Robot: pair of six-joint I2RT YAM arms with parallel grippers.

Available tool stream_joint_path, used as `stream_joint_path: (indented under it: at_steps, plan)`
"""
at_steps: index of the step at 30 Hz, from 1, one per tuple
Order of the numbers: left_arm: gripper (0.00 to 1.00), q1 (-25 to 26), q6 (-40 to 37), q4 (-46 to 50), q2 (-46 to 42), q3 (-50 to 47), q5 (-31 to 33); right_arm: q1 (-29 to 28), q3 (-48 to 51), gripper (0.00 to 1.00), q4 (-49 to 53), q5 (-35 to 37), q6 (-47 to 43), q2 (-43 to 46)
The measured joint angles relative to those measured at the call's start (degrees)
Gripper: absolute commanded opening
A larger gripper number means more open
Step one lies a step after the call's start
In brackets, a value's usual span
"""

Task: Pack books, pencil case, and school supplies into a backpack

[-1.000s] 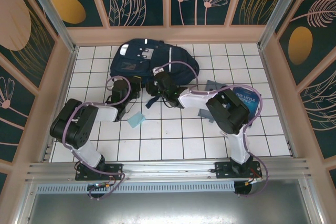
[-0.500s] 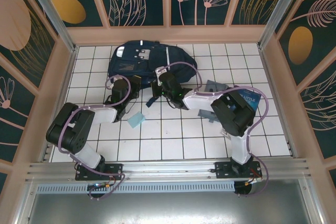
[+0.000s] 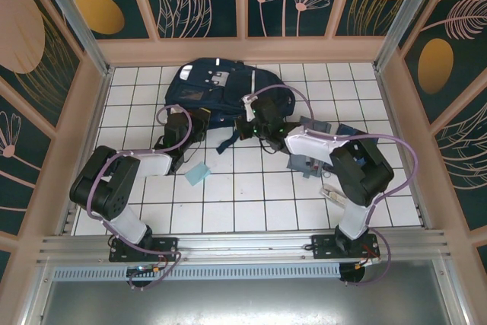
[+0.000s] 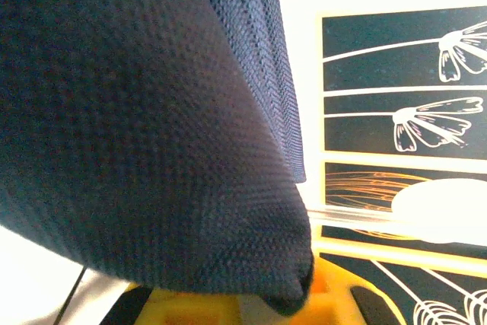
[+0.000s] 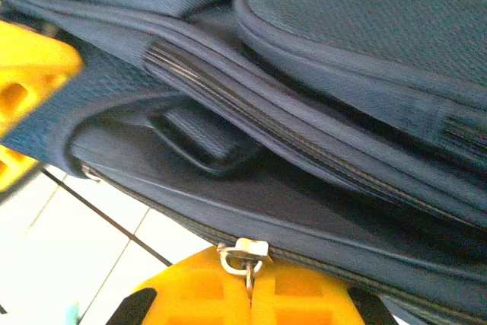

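The large navy-blue fabric backpack (image 3: 217, 85) lies at the far middle of the white tiled table (image 3: 251, 203). The left gripper (image 3: 190, 122) has its jaws clamped on the bag's near-left fabric edge; the right gripper (image 5: 249, 294) has its jaws pressed together on the small metal zipper pull (image 5: 243, 251)

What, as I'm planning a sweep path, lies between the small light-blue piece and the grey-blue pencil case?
Only bare white tiles, seen in the top view, between the light-blue piece and the pencil case.
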State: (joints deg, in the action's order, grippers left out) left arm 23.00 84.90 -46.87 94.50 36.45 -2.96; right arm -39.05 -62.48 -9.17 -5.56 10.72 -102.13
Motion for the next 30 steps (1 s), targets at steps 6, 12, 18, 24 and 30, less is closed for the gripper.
stream_joint_path:
  at_steps: [6, 12, 18, 24, 30]
  plan:
    - [0.00, -4.39, -4.46, 1.70, 0.44, 0.02, -2.91, 3.34, -1.79, 0.00, 9.81, -1.18, -1.44, 0.55]
    - [0.00, -9.49, -11.15, 3.41, 3.61, 2.73, -6.54, 4.52, -2.82, 0.00, 15.82, -0.85, -1.90, 0.87]
    - [0.00, -10.10, -16.31, 5.38, 9.22, 11.08, -9.73, 5.90, -5.53, 0.00, 19.98, -1.90, -1.07, 0.87]
    - [0.00, -11.26, -16.50, 4.81, 17.05, 19.82, -12.90, 1.84, -5.84, 0.00, 20.87, -7.26, 4.98, 0.87]
    - [0.61, -12.44, -15.72, 4.57, 19.85, 22.82, -13.03, -1.90, -5.14, 0.00, 14.60, -14.29, 15.39, 0.63]
